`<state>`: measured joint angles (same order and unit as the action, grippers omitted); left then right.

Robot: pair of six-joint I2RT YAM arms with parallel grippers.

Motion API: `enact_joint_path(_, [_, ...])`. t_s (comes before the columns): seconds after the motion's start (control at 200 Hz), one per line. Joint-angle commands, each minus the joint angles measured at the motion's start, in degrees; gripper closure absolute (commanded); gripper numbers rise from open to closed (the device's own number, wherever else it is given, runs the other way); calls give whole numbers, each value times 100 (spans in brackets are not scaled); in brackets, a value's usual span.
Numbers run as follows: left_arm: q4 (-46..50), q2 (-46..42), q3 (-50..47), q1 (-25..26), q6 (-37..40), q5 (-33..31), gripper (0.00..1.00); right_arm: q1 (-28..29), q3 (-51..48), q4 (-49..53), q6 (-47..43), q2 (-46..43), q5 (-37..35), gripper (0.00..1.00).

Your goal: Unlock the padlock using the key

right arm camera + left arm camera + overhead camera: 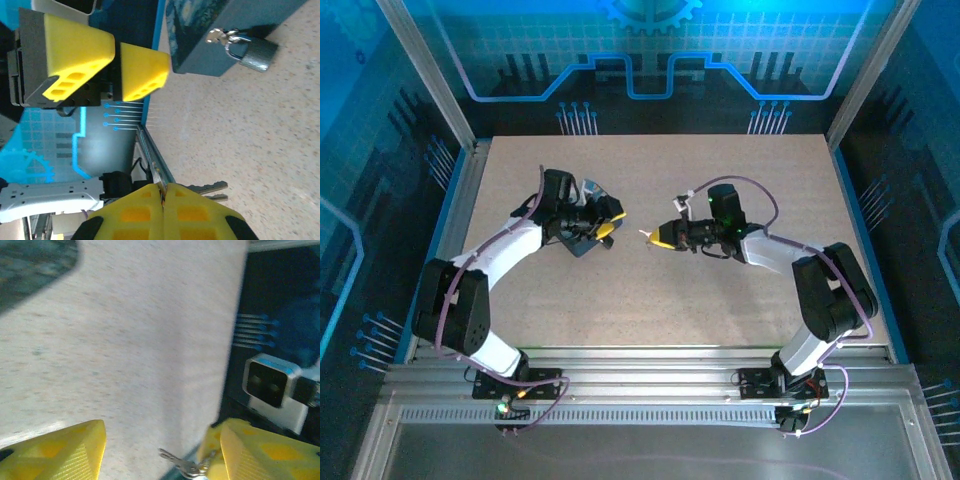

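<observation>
**Left to right.** My left gripper [609,224], fingers spread and empty, sits just beside the tin [220,35]. The padlock [255,54] hangs from the tin's hasp, on the face turned toward my right gripper [162,197] and apart from it. That gripper is clamped on the key [210,189], whose blade points left.

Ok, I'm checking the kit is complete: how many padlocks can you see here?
1. The padlock hangs by its shackle from the side of the blue tin. Another could be hidden behind the tin.
</observation>
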<state>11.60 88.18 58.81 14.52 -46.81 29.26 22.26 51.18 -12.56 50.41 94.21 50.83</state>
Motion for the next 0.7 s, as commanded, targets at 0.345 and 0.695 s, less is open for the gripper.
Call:
enact_joint_path(0.345, [982, 929, 223, 1080, 149, -3821, 33, -213, 301, 1645, -1297, -107, -190, 100])
enact_joint_path(0.695, [781, 1753, 601, 1206, -565, -4549, 30, -222, 342, 1660, -1383, 30, -108, 100])
